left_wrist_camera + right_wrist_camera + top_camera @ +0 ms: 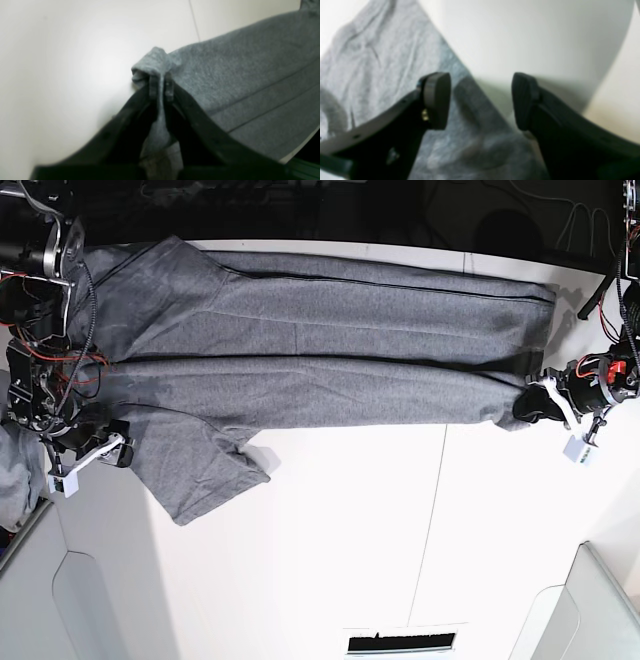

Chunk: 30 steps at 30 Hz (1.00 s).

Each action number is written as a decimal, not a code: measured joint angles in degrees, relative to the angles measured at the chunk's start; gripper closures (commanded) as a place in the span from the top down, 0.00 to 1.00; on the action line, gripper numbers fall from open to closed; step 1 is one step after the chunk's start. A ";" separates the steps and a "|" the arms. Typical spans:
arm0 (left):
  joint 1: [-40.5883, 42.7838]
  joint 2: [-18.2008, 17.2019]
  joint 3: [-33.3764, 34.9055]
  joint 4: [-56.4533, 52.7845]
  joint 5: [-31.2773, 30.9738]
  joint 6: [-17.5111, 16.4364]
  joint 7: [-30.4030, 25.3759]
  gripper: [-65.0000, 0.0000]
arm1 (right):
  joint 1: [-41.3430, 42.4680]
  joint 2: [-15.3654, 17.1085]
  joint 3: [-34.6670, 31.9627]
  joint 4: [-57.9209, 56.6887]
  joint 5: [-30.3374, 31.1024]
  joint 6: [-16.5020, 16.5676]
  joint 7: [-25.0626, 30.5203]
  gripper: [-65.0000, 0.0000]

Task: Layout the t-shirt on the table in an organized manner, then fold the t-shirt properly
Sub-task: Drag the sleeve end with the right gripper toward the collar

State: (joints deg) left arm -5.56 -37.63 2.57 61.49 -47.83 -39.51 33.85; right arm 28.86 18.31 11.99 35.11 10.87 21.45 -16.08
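The heather-grey t-shirt (pixel 320 350) lies stretched lengthwise across the far half of the white table (pixel 400 530), with a sleeve fanned out toward the front left. My left gripper (pixel 525 405) is at the shirt's right end. In the left wrist view the left gripper (pixel 161 86) is shut on a bunched corner of the t-shirt (pixel 237 75), with cloth squeezed between the pads. My right gripper (pixel 122 452) sits at the shirt's left end beside the sleeve. In the right wrist view the right gripper (pixel 481 100) stands open just above the t-shirt (pixel 382 62), holding nothing.
A thin dark seam (pixel 437 500) runs across the tabletop. Light grey angled bins stand at the front left (pixel 90 600) and front right (pixel 590 600). A paler bluish-grey cloth bundle (pixel 15 480) lies at the left edge. A dark slot (pixel 400 642) sits at the front edge.
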 measured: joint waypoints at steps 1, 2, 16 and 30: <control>0.00 0.00 0.00 0.00 0.04 0.00 0.02 0.00 | 0.44 0.09 0.00 -0.83 -0.07 0.17 -0.02 0.59; 0.00 0.00 0.00 0.00 -0.11 0.00 0.02 0.00 | 0.46 0.09 0.00 -1.25 -0.04 0.90 0.35 0.59; 0.00 0.00 0.00 0.00 -0.26 0.00 0.00 0.00 | 0.02 -4.20 -0.02 -0.57 3.21 9.86 -1.99 0.17; 0.37 -1.51 0.00 2.05 -12.87 0.09 13.03 0.00 | -9.92 -5.14 -0.04 26.43 9.27 11.15 -15.15 0.00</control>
State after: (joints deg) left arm -5.19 -39.13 2.57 63.55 -60.71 -39.42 46.87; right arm 18.94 13.17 11.94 61.54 20.14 32.60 -31.22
